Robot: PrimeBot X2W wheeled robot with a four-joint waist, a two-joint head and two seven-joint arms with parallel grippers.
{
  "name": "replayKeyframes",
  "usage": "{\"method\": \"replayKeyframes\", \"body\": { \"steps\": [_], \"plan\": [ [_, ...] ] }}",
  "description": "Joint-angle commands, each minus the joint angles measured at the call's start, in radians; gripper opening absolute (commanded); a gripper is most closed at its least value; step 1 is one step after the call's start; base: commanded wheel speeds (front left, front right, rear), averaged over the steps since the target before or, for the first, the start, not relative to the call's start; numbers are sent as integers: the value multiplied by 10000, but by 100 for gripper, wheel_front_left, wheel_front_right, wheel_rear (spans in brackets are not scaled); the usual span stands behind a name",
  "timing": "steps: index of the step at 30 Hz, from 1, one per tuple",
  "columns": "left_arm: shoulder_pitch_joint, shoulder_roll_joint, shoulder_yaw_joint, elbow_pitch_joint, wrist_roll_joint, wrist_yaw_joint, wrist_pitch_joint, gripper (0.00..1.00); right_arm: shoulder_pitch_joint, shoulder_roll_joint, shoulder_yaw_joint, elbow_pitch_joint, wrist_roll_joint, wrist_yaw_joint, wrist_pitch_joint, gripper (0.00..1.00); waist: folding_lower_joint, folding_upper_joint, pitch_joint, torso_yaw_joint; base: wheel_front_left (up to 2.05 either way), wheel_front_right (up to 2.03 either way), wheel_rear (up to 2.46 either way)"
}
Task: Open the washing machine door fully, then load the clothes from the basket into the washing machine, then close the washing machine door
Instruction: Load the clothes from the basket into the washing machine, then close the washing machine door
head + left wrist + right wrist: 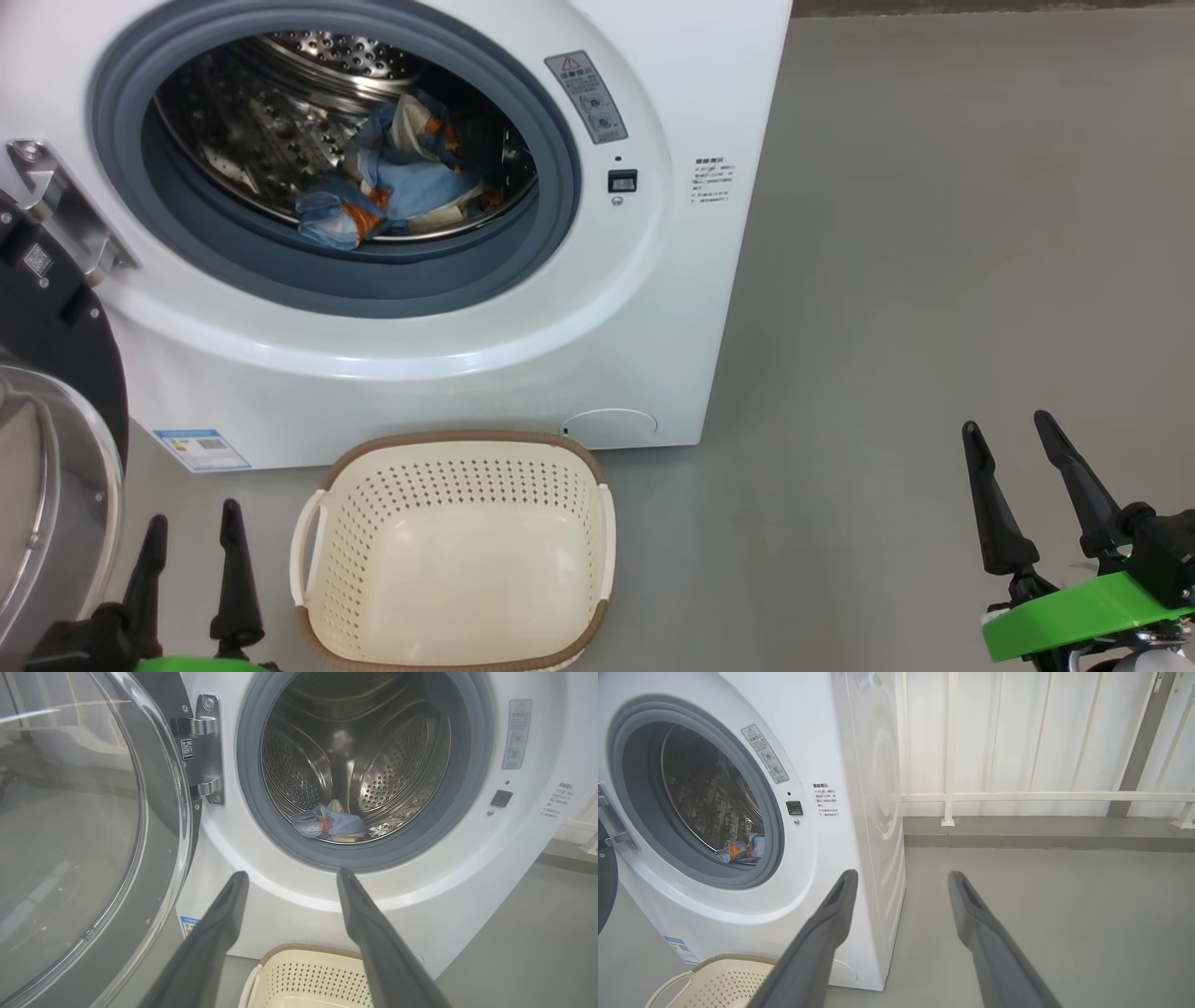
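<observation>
The white washing machine (597, 308) stands with its door (56, 439) swung wide open to the left, glass bowl showing (70, 826). The light-blue clothes (392, 187) with orange patches lie inside the steel drum (329, 821) (740, 847). On the floor before the machine sits the cream basket (453, 551), with nothing inside it. My left gripper (191, 523) is open, low between the door and the basket, empty (289, 877). My right gripper (1013, 434) is open and empty over bare floor to the machine's right (901, 877).
Grey floor (934, 280) stretches to the right of the machine. A white railing and pale wall (1041, 795) stand behind a low kerb at the back. The open door takes up the space at the left.
</observation>
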Motion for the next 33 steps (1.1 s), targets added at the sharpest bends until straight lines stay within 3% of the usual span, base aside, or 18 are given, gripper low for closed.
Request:
{"method": "replayKeyframes", "body": {
  "steps": [1,33],
  "plan": [
    [-28,140,342,-335,33,-35,-55,100,-18,-163,125,-261,-4,44,-51,100,1,0,-6,-18,0,0,0],
    [-26,220,-45,-285,-383,-35,-55,100,-84,-143,138,-307,-17,44,-51,100,1,0,63,20,0,0,0]
  ]
}}
